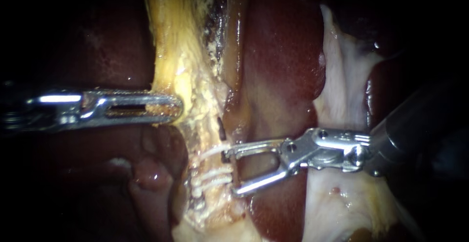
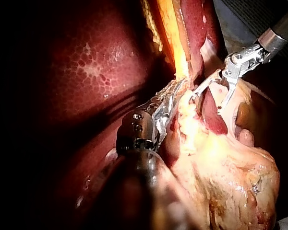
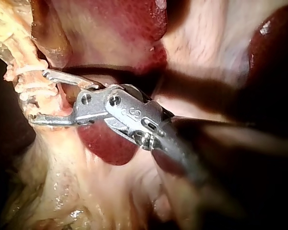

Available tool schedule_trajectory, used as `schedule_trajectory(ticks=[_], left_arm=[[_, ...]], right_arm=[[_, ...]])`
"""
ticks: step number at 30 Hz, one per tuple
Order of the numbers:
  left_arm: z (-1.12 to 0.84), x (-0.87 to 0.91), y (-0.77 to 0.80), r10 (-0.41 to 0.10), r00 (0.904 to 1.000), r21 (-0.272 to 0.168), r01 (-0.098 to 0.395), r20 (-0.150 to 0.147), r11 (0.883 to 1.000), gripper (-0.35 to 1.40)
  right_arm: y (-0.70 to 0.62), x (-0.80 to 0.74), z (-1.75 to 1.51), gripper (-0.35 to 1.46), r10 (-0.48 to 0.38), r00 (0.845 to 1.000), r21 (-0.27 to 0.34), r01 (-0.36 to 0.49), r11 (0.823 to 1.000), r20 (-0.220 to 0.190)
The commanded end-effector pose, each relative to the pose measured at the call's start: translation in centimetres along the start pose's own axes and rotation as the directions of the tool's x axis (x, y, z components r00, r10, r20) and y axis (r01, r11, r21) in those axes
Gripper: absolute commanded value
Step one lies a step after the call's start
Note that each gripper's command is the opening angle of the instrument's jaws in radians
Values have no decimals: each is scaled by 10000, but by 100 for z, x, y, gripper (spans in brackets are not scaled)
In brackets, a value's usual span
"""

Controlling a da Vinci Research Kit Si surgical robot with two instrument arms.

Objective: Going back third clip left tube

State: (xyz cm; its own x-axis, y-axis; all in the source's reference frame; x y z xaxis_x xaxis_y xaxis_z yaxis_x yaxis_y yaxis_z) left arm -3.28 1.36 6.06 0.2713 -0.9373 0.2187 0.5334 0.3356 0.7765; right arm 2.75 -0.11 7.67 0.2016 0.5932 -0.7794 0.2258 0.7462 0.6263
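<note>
Dark red liver is spread across the middle of the frame. Yellowish tissue is seen running down from the upper left-centre and is clamped at centre left by the pincer of the left instrument. The right instrument is seen entering from the right, its pincer held apart, nothing gripped, just right of the tube at lower centre, across which white clips are seated.
</note>
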Motion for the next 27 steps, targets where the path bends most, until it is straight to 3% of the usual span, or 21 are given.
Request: schedule_trajectory(ticks=[1,6,16,22,27], left_arm=[[0,0,0,-3,10000,-2,3,1,10000,-35],[0,0,0,-4,10000,-3,4,1,10000,-35],[0,0,-1,-7,10000,-7,7,4,10000,-35],[5,2,-2,-4,10000,34,4,-21,10000,-35],[19,7,-3,27,10000,119,-26,-71,9999,-35]], right_arm=[[1,2,-3,60,-48,10000,-13,48,10000,-1],[-1,19,-21,60,-523,9986,-202,521,9984,-112],[-9,64,-73,60,-1903,9817,-876,1893,9780,-30],[-13,78,-87,60,-2146,9767,-1135,2136,9703,41],[-13,78,-88,60,-2200,9755,-1135,2192,9691,51]])
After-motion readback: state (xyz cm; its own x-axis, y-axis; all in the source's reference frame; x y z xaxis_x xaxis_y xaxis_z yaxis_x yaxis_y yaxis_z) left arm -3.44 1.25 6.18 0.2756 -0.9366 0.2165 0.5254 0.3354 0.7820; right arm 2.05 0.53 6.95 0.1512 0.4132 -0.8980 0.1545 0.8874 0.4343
